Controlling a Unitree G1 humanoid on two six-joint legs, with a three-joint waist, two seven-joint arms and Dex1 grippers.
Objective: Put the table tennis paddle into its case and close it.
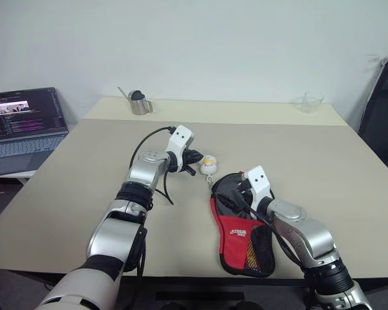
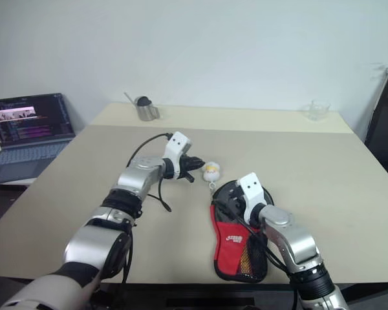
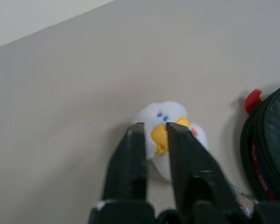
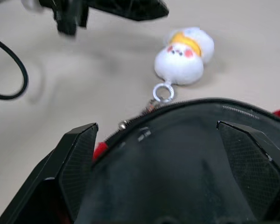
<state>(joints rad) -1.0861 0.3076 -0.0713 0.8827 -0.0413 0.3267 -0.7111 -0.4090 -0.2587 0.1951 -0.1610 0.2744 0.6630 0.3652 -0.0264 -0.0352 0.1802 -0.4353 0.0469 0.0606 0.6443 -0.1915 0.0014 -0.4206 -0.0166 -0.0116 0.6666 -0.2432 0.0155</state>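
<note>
Beige table point(image 1: 64, 194) bears the case point(image 1: 242, 232), lying flat near the front edge, its round black end toward the far side. Its white ball charm point(image 1: 209, 165) rests just beyond that end on a short chain. Left gripper point(image 3: 154, 140) hovers at the charm, fingers narrowly parted. Right gripper point(image 4: 154, 149) is spread wide over the case's round end. Paddle cannot be told apart. Laptop point(image 1: 22, 126) sits far left.
</note>
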